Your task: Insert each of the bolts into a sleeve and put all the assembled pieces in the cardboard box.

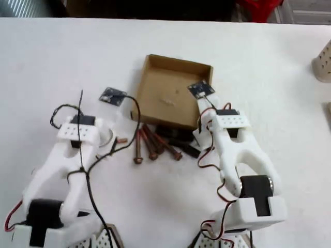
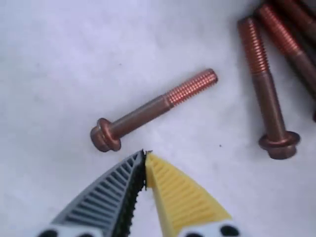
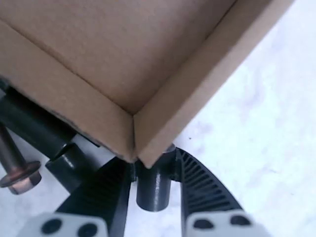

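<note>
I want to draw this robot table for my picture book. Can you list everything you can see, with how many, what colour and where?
copper-coloured metal bolts: about five, copper-brown; a bunch lies in front of the box, and a lone bolt lies apart by the left gripper
black tube-shaped sleeves: a few, black; they lie against the box's front wall, and a held sleeve is in the right gripper
brown cardboard box: one, brown, open, in the middle of the table
white table: one, white, under everything
beige holed block: one, beige, at the table's right edge
left gripper: one, grey and yellow, shut, beside the lone bolt's head
right gripper: one, black, at the box's corner, shut on the held sleeve
white arms: two, white, at the near edge
</note>
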### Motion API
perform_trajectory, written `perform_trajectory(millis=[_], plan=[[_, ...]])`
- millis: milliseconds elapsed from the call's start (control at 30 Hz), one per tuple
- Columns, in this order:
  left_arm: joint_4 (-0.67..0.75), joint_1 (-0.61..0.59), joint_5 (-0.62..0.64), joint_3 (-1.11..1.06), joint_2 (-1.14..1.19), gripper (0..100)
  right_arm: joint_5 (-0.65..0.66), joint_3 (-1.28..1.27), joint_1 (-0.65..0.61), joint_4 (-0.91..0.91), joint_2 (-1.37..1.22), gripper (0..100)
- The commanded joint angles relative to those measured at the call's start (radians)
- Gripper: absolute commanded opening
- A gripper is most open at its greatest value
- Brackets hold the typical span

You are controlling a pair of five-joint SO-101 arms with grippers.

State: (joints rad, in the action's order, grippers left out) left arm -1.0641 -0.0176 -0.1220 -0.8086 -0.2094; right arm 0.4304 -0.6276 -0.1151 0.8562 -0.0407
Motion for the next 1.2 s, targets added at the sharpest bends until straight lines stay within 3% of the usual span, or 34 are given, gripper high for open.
perform_trajectory(millis=[0,333,700,1000,1167], plan=[[0.071,-0.054,0.029,0.038,0.107,2,-0.005,0.028,0.016,-0.012,0.004,1.8],[-0.077,-0.096,0.028,0.440,0.453,2,-0.005,0.028,0.016,-0.012,0.005,1.8],[-0.084,-0.090,0.029,0.810,0.605,2,-0.005,0.028,0.016,-0.012,0.005,1.8],[-0.190,-0.082,0.028,0.867,0.541,2,0.034,0.028,0.008,-0.012,0.005,1.8],[-0.219,-0.018,0.051,0.835,0.461,2,0.034,0.028,0.008,-0.012,0.005,1.8]])
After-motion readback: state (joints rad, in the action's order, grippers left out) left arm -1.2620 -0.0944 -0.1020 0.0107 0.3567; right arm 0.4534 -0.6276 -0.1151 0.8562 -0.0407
